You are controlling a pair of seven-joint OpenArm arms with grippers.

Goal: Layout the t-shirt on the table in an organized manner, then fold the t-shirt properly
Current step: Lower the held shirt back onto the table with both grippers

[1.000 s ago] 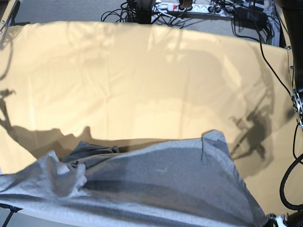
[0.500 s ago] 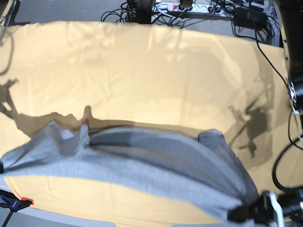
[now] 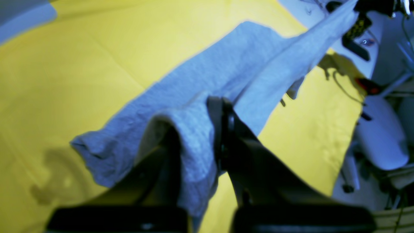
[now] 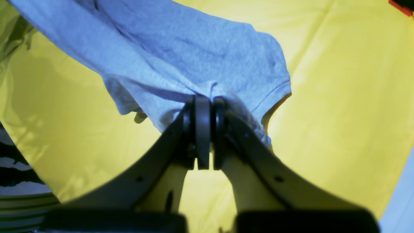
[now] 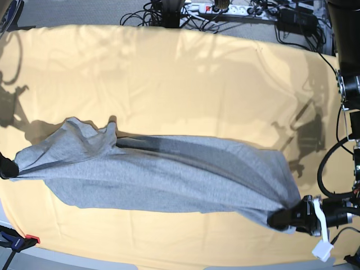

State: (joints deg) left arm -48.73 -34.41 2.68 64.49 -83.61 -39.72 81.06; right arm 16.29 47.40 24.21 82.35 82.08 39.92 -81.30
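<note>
The grey shirt [image 5: 163, 174] hangs stretched out sideways over the table [image 5: 185, 79], pulled into a long band between the two grippers. The left gripper [image 5: 281, 218] sits at the near right of the base view, jaws clamped on a bunched corner of the shirt; from the left wrist camera the cloth [image 3: 194, 142] drapes over one finger and is pinched tight against the other. The right gripper [image 4: 206, 103] is at the left edge of the base view, barely in sight there, but its wrist camera shows the jaws pressed together on a gather of fabric beside a sleeve hem [image 4: 275, 90].

The shirt's middle sags toward the yellow cloth, with a dark fold running along its upper edge and a peak of loose fabric near the left end. No print, logo or readable writing shows on the shirt. At the far edge, beyond the table, a white power strip [image 5: 205, 8] lies among black cables [image 5: 270, 19]; no lettering legible there.
</note>
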